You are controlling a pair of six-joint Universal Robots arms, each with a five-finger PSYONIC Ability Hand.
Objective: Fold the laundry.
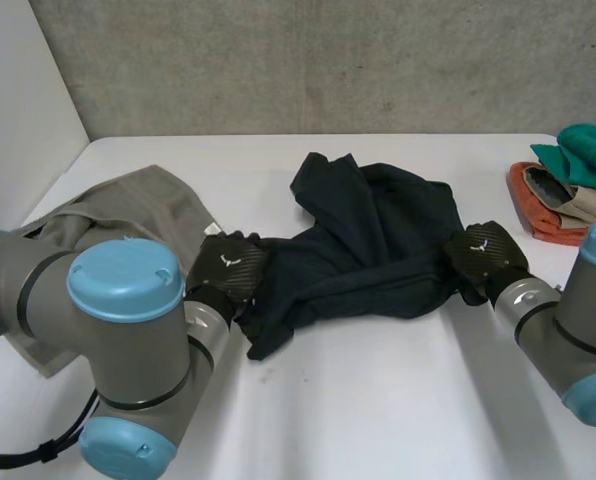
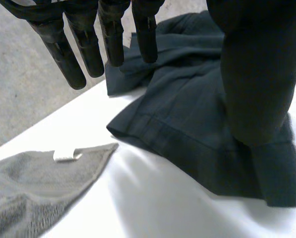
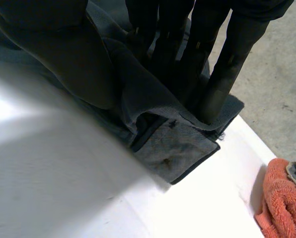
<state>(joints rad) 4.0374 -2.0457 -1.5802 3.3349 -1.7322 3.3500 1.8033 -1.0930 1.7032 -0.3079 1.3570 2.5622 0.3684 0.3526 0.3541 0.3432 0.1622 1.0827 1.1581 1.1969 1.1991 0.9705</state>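
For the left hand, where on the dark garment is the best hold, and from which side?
Probably its banded hem, approached from the grey towel side: that edge lies flat and free on the table, close to the open left hand.

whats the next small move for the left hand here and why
Probably close the left hand on the dark garment: its fingers are straight above the cloth, while the right hand seems to pinch the opposite edge. The garment lies crumpled, so both hands need a grip to spread it.
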